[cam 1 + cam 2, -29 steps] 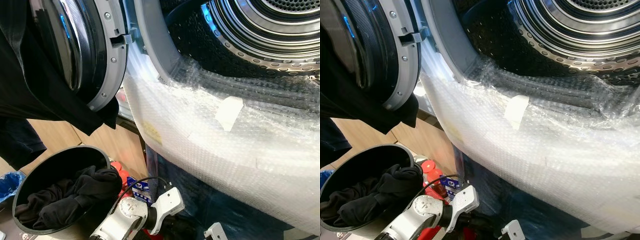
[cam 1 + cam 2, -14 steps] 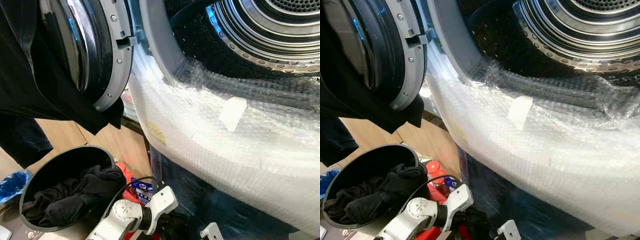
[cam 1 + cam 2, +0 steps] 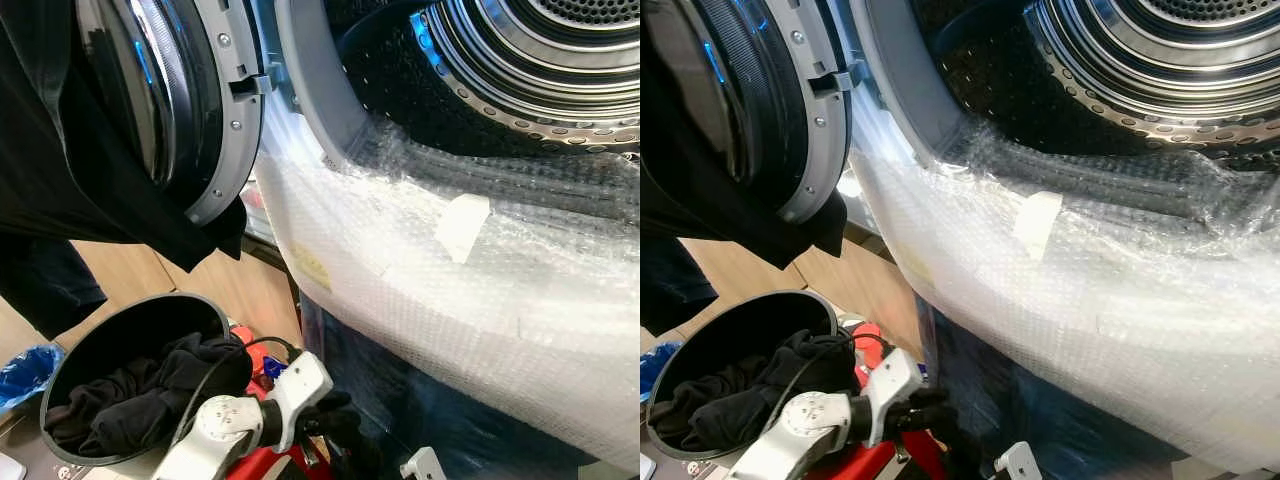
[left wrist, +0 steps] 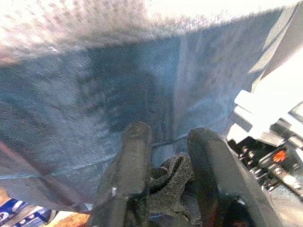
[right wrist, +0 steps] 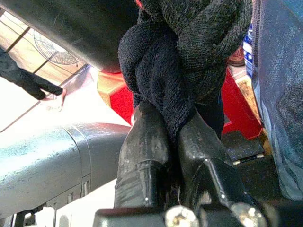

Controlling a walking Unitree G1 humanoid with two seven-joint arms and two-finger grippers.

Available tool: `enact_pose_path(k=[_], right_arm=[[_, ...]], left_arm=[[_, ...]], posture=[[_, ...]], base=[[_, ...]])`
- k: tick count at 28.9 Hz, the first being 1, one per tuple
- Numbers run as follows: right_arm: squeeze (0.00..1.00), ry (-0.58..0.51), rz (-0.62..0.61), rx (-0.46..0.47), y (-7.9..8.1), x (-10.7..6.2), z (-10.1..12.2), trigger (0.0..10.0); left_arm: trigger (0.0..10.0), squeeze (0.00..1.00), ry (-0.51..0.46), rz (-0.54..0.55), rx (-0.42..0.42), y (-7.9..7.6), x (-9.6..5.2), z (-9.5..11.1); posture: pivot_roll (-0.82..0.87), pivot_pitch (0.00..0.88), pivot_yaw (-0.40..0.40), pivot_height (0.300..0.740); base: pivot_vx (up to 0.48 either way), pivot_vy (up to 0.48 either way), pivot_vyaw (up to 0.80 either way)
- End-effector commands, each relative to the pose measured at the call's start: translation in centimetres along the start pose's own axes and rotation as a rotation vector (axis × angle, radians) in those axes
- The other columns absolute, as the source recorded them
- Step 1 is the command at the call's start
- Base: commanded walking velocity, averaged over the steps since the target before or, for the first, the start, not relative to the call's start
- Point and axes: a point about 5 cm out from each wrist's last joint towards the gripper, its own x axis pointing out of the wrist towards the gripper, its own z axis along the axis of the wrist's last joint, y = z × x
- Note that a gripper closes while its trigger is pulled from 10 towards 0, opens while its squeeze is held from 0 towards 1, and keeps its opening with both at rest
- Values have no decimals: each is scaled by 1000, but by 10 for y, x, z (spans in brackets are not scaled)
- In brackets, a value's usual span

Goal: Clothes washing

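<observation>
**Q:** What is at the washing machine?

**A:** The drum [image 3: 540,60] stands open, its steel ribs and perforated wall in plain sight. Bubble wrap [image 3: 470,290] swathes the machine's front below the opening, a strip of pale tape [image 3: 460,225] stuck to it. The round door [image 3: 190,110] hangs open beside the drum, and a black garment [image 3: 70,170] is draped in front of the door.

**Q:** And the laundry?

**A:** More dark clothes [image 3: 140,395] lie heaped in a black bucket [image 3: 120,325] on the floor below the door. Something red [image 3: 865,345] sits between the bucket and the machine's wrapped front.

**Q:** Where are the robot's arms?

**A:** Both are low, beneath the bubble wrap. The left gripper [image 4: 165,156], reaching from the bucket's side toward the blue panel [image 4: 94,104] under the wrap, has its jaws open over a dark knitted cloth [image 4: 170,175]. The right gripper [image 5: 170,125] grips a dark knitted bundle [image 5: 184,52], its black fingers [image 5: 147,142] pressed against the fabric from both sides.

**Q:** Are they holding the same item?

**A:** That cannot be told; in the head view the cloth shows as a dark clump [image 3: 330,415] by the left wrist, just beside the bucket.
</observation>
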Motion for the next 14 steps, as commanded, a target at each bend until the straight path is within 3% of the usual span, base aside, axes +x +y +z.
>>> enact_pose_path(k=[1,4,6,7,9,10,11,12,13,14], right_arm=[[0,10,16,2,5,2,-4,0],[0,11,17,1,4,2,-4,0],[0,17,12,-5,4,2,-5,0],[0,17,12,-5,4,2,-5,0],[0,21,6,-10,3,1,-5,0],[0,11,-4,-5,1,0,-4,0],[0,8,-7,-3,1,0,-3,0],[0,7,-8,-6,1,0,-3,0],[0,8,-11,-14,0,-1,-2,0],[0,8,-17,-23,-1,-1,-1,0]], left_arm=[[10000,1000,-5,17,7,1,-13,9],[10000,1000,-15,29,16,2,-16,14],[10000,1000,-99,244,87,18,-27,33],[10000,1000,-99,244,87,18,-27,33],[10000,1000,-150,420,152,29,-38,44],[10000,753,-210,611,152,39,-50,48],[10000,753,-231,672,138,42,-55,48],[10000,125,-234,735,148,45,-61,46],[10000,0,-231,806,186,49,-67,45],[10000,0,-231,884,189,55,-74,42]], posture=[[57,36,156,740],[58,36,154,740],[51,28,160,740],[51,28,160,740],[49,29,161,740],[54,30,157,740],[54,30,157,740],[62,29,153,740],[65,29,152,740],[74,30,151,740]], base=[[0,0,0],[0,0,0],[0,0,0],[0,0,0],[0,0,0],[0,0,0],[0,0,0],[0,0,0],[0,0,0],[0,0,0]])
